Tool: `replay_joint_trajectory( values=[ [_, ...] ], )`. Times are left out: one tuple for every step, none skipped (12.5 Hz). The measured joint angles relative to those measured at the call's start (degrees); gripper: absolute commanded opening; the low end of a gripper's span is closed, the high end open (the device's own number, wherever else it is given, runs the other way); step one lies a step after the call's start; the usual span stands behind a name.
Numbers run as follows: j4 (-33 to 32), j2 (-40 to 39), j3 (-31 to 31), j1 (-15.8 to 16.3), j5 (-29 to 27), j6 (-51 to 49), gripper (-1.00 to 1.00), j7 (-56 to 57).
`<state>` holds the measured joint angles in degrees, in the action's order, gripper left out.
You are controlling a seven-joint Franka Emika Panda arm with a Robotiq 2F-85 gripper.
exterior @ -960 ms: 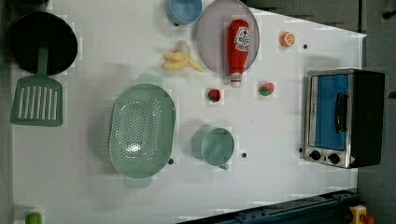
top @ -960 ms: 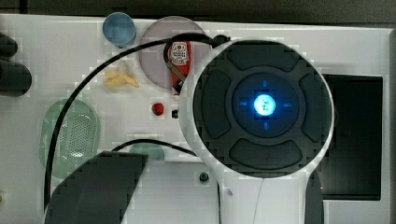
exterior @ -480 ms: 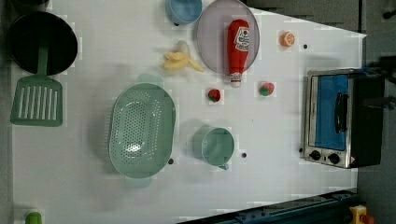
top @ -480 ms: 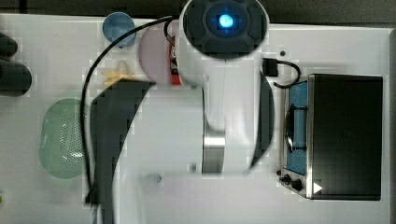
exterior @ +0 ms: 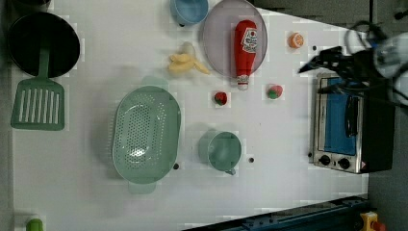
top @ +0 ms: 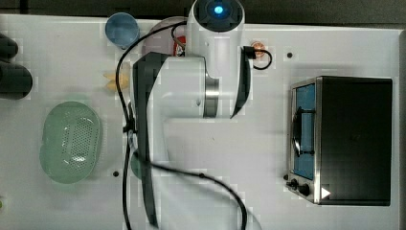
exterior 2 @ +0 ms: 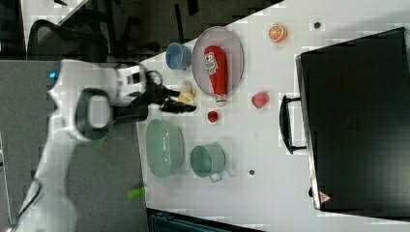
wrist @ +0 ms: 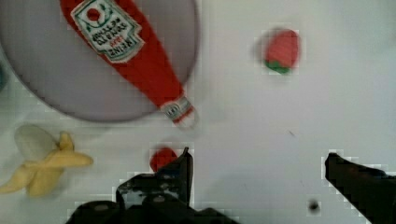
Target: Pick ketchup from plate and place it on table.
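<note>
The ketchup (exterior: 245, 45) lies flat on the mauve plate (exterior: 216, 43), cap end over the plate's rim toward the white table (exterior: 288, 183). The wrist view shows the ketchup (wrist: 135, 60) and the plate (wrist: 46, 84) ahead of my gripper (wrist: 259, 168), which is open with nothing between its fingers and hangs above bare tabletop. In the left view the gripper (exterior: 315, 77) hovers high near the toaster oven. In the right view the ketchup (exterior 2: 217, 70) rests on the plate (exterior 2: 231, 48), and the gripper (exterior 2: 186, 101) appears over the banana. In the top view the arm hides most of the plate (top: 160, 36).
A blue cup (exterior: 189, 9) and a banana (exterior: 185, 62) sit beside the plate. Two small red toys (exterior: 220, 98) (exterior: 274, 91) lie just past the ketchup's cap. A green basket (exterior: 144, 134), green mug (exterior: 222, 150), orange slice (exterior: 295, 40) and toaster oven (exterior: 349, 127) stand around.
The arm has swung toward the top view's top, over the plate. The gripper has come into the left view at its right. The ketchup has not moved.
</note>
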<state>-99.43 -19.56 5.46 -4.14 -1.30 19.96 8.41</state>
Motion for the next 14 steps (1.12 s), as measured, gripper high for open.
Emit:
replay_joint_trajectory(
  values=[
    [-0.1, -2.5, 0.0, 0.3, 0.2, 3.5, 1.0, 2.9],
    [0.2, -5.0, 0.0, 0.7, 0.3, 6.7, 1.0, 5.9],
    [0.3, -7.3, 0.1, 1.0, 0.3, 9.7, 1.0, 9.2],
    [0.2, -9.2, 0.3, 1.2, 0.3, 12.9, 1.0, 12.3],
    [0.2, -11.0, 0.0, 1.7, 0.5, 16.5, 1.0, 15.7],
    [0.4, -12.8, -0.4, 2.1, 0.6, 19.5, 1.0, 18.8],
    [0.4, -14.5, -0.4, 2.3, 0.6, 23.5, 1.0, 21.1],
    [0.3, -16.1, -0.4, 2.5, 0.6, 26.7, 1.0, 23.3],
    [0.3, -17.4, -0.5, 2.9, 0.9, 28.7, 1.0, 25.0],
    [0.3, -18.4, -0.2, 2.9, 1.8, 29.8, 1.0, 26.1],
    [0.2, -19.1, 0.2, 2.9, 2.5, 30.8, 1.0, 26.6],
    [0.2, -19.8, 0.3, 3.2, 3.4, 31.6, 1.0, 27.2],
    [0.6, -20.4, 0.3, 3.4, 4.8, 32.8, 1.0, 27.3],
    [1.0, -21.0, 0.2, 3.7, 5.6, 33.8, 1.0, 27.4]
  ],
)
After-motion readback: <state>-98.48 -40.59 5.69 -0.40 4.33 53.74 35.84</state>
